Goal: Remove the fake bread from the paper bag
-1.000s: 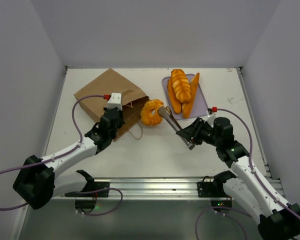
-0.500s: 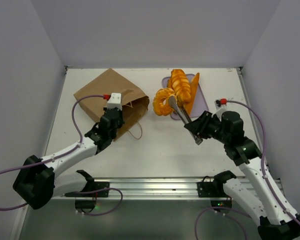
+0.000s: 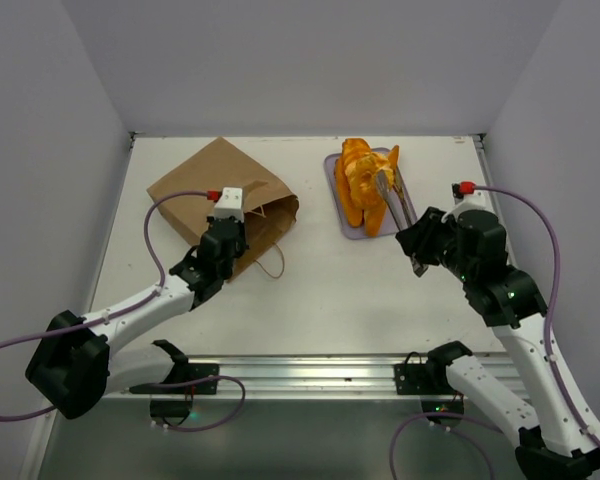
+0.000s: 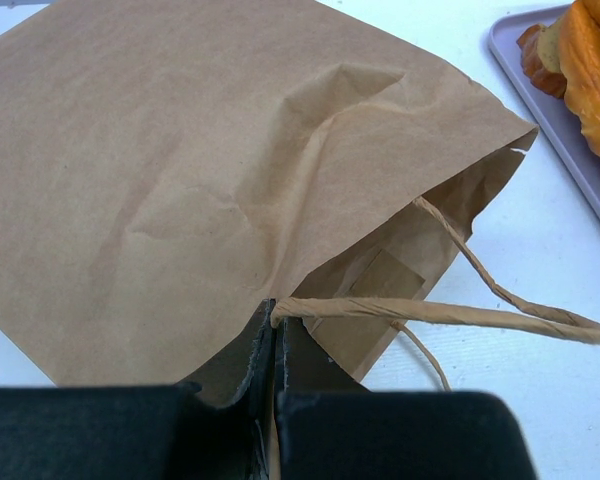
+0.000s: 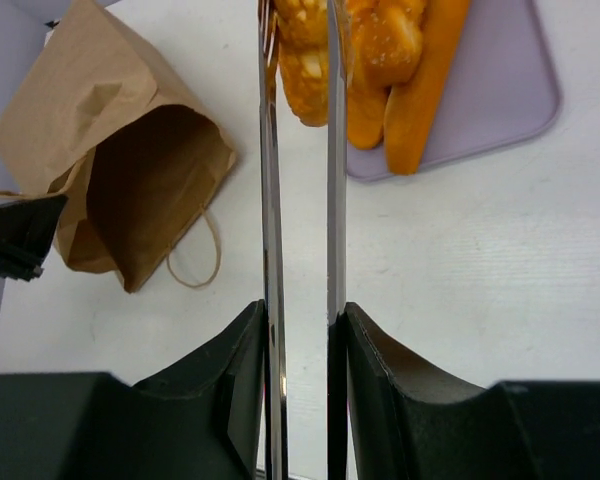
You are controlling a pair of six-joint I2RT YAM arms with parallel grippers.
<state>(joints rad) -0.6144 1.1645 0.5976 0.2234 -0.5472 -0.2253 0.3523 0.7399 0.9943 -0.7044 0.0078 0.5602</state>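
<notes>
The brown paper bag [image 3: 212,188] lies flat at the back left, its mouth facing right. My left gripper [image 3: 230,230] is shut on the bag's upper rim [image 4: 276,322], where a string handle [image 4: 450,316] begins. My right gripper [image 3: 421,243] is shut on a pair of metal tongs [image 5: 271,200]. The tongs pinch a ridged orange bread piece [image 5: 302,70] and hold it over the lavender tray [image 5: 500,90]. More fake bread lies on that tray, among it a long baguette [image 5: 427,85]. The bag's open mouth [image 5: 150,180] shows only dark paper.
The tray [image 3: 334,180] sits at the back centre-right of the white table [image 3: 310,290]. Grey walls close in the left, back and right sides. A metal rail [image 3: 300,372] with the arm bases runs along the near edge.
My right arm has carried the tongs and the bread piece from beside the bag's mouth rightward and back, to over the tray. The left gripper and the bag have stayed put.
</notes>
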